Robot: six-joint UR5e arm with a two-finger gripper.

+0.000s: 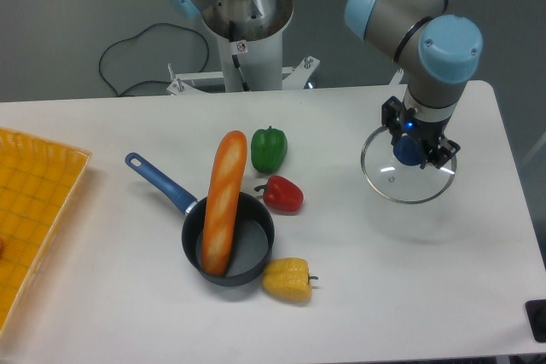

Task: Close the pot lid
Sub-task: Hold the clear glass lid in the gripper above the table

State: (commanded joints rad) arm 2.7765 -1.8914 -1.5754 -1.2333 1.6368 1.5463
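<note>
Gripper points straight down, fingers astride the lid knob.

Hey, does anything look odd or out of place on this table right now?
Yes. A baguette lies propped in the pot, sticking out over its rim, so the lid under the gripper likely couldn't sit flat.

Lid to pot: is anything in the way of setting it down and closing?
Yes. A baguette lies in the pot, one end inside and the other sticking out over the far rim, so the lid at the gripper likely couldn't seat. Red and yellow peppers sit beside the rim.
</note>
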